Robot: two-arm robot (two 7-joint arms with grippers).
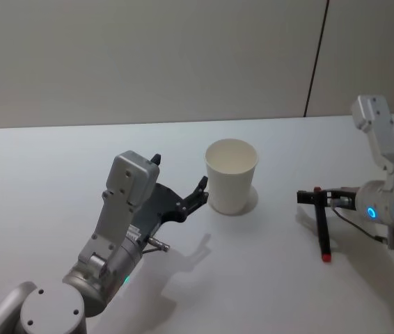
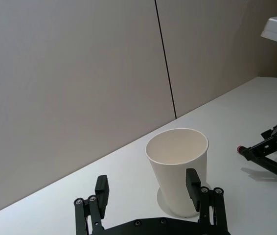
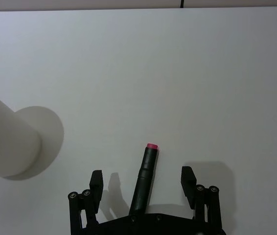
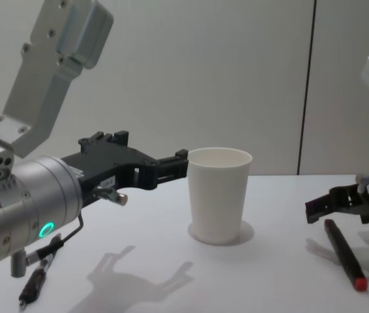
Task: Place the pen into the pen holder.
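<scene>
The pen holder point(image 1: 231, 175) is a white paper cup standing upright mid-table, also seen in the chest view point(image 4: 219, 195). To its right, the black pen point(image 1: 322, 233) with a red tip lies on the table. My right gripper point(image 1: 317, 196) is low over the pen's far end. In the right wrist view it point(image 3: 142, 180) is open, with the pen point(image 3: 146, 174) between its spread fingers point(image 3: 187, 177), untouched. My left gripper point(image 1: 179, 174) hovers open just left of the cup. In the left wrist view one of its fingers point(image 2: 193, 183) overlaps the cup point(image 2: 175, 154).
The white table point(image 1: 58, 174) has free room to the left and in front of the cup. A beige wall with a dark vertical seam point(image 1: 315, 62) stands behind the table's far edge. A short cable point(image 4: 38, 277) hangs under my left forearm.
</scene>
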